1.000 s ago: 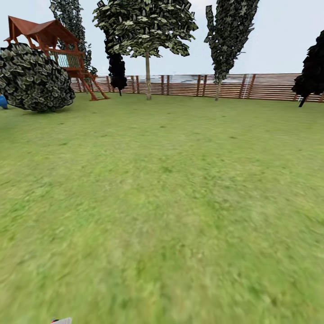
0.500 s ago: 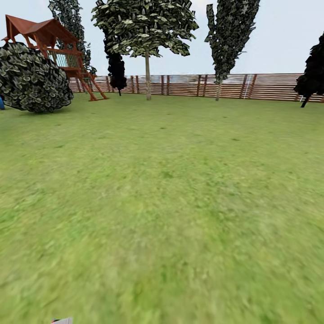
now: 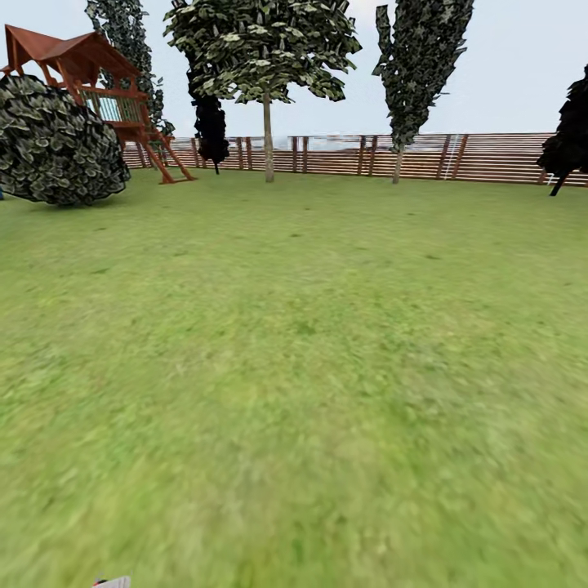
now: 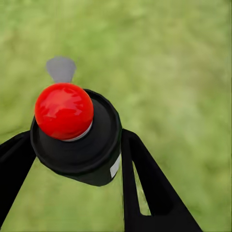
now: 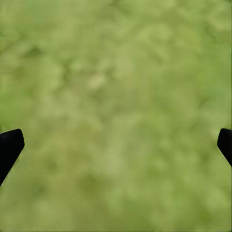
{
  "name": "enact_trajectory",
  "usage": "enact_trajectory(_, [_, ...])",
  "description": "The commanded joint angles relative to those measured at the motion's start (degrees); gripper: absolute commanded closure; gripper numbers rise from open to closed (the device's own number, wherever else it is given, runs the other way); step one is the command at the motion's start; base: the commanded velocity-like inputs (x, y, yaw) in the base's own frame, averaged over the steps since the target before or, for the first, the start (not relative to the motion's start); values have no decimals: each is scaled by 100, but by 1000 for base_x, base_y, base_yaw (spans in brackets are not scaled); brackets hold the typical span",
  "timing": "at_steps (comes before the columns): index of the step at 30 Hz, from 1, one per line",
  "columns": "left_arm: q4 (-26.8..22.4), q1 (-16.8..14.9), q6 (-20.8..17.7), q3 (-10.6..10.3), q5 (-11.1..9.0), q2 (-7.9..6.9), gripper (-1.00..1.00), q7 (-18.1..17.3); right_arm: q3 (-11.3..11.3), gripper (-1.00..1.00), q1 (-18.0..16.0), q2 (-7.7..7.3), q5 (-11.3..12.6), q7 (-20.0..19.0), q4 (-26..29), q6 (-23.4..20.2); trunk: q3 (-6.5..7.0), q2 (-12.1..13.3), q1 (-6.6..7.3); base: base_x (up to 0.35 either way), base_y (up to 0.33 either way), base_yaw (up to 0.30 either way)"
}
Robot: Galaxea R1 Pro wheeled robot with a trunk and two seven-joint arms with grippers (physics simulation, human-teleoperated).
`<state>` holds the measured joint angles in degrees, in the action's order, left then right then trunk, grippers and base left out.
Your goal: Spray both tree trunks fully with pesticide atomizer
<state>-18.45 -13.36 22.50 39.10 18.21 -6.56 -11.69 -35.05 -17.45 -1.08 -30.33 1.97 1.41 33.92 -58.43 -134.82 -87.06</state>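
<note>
In the left wrist view my left gripper (image 4: 76, 141) is shut on the pesticide atomizer (image 4: 79, 145), a black can with a round red knob (image 4: 63, 110) and a grey nozzle (image 4: 61, 69), held above grass. My right gripper (image 5: 118, 142) hangs open over bare grass, with one black fingertip (image 5: 9, 146) at each side of the view. Far ahead in the head view, a broad-crowned tree (image 3: 263, 45) with a pale bare trunk (image 3: 268, 139) stands by the fence. To its right is a tall narrow tree (image 3: 418, 61). A small grey tip (image 3: 112, 582) pokes in at the bottom edge.
Green lawn (image 3: 310, 351) stretches to a brown slatted fence (image 3: 482, 158). A wooden play tower (image 3: 98, 82) and a big round bush (image 3: 55, 149) stand at the back left. Dark narrow trees stand at the fence left of the pale trunk (image 3: 211, 122) and at the far right (image 3: 569, 131).
The whole head view has shifted a little: the bush and tower slid left, and a blue object at the left edge left the picture. That is camera motion.
</note>
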Motion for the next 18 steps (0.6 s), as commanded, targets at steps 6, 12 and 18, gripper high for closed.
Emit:
enact_trajectory(6, [-1,1,-1,1,-2,-2,100,0,-1,-100,6,5,-3,-10,0,8,0,0,0,341,51,81])
enact_trajectory(12, [-1,0,-3,1,-2,-2,100,0,-1,-100,22,3,-3,-5,1,18,0,0,0,341,32,267])
enact_trajectory(18, [-1,0,-7,-5,-2,4,100,-5,-1,-100,22,-5,0,-4,8,18,0,0,0,214,1,278])
